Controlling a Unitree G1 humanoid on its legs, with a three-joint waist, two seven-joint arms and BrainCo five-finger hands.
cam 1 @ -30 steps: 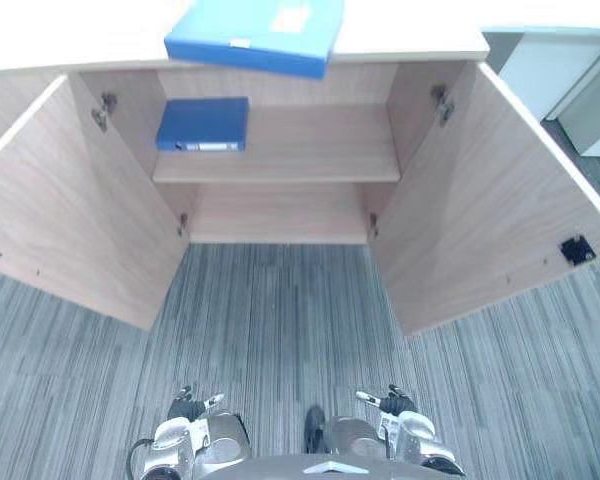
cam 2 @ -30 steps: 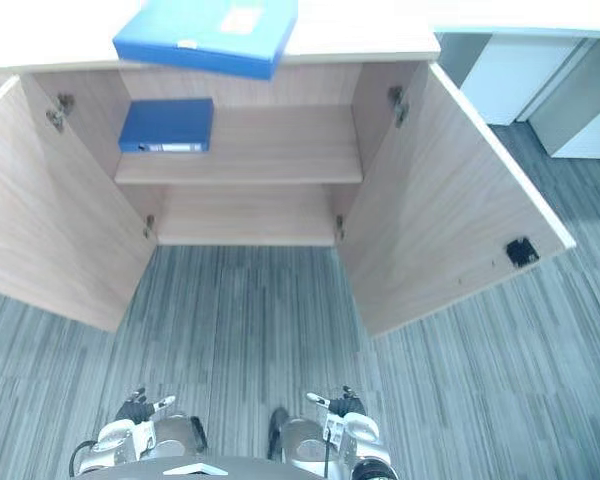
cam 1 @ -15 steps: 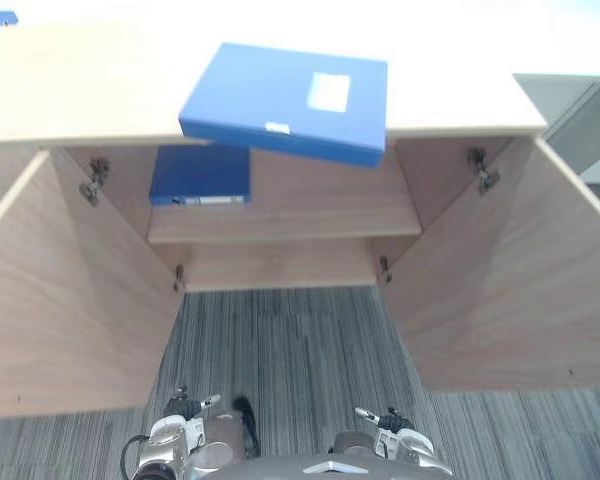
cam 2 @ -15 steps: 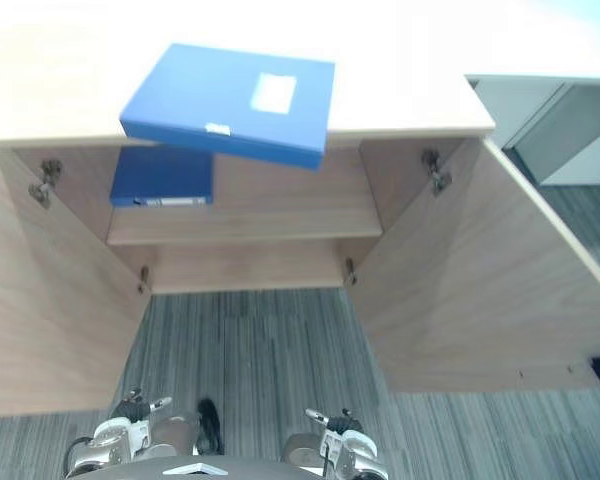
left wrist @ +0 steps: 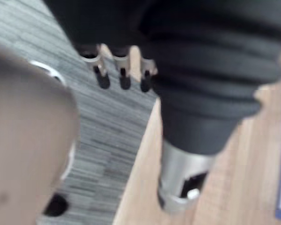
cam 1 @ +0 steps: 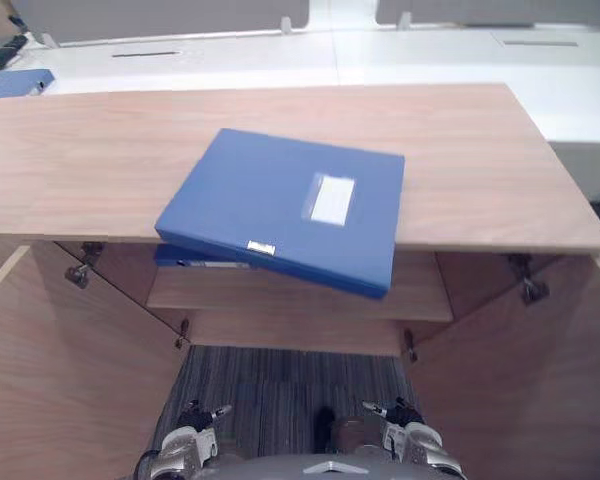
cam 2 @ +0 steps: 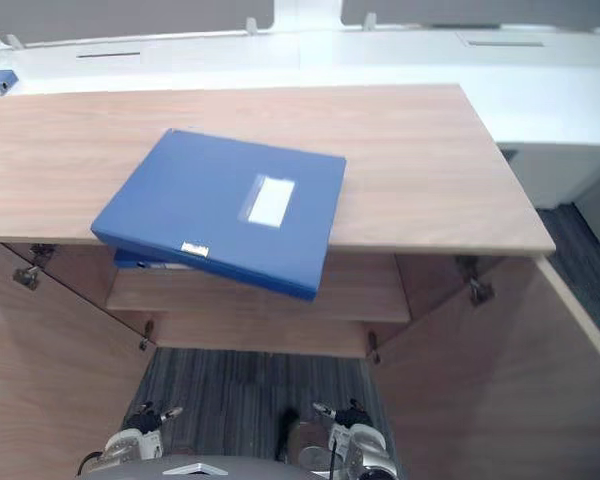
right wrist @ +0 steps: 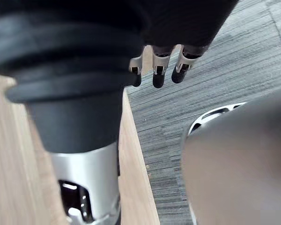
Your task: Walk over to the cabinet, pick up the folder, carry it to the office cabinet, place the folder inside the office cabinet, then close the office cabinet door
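We stand at the cabinet [cam 1: 520,370], whose counter [cam 1: 460,160] bears the folder [cam 1: 280,205], untouched and overhanging the front edge, while our left hand [cam 1: 193,417] and right hand [cam 1: 398,414] hang low with fingers relaxed and empty, so everything from pickup onward remains.

The view has shifted, apparently nearer the cabinet [cam 1: 460,170].

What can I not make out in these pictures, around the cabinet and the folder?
- Second folder on the shelf, both eye views: mostly hidden under the cabinet top and the folder that overhangs its front edge.
- White label on the folder, eye views: its print is too small to read.
- Blue item behind the cabinet, left eye view: cut off by the picture's edge, so I cannot tell what it is.
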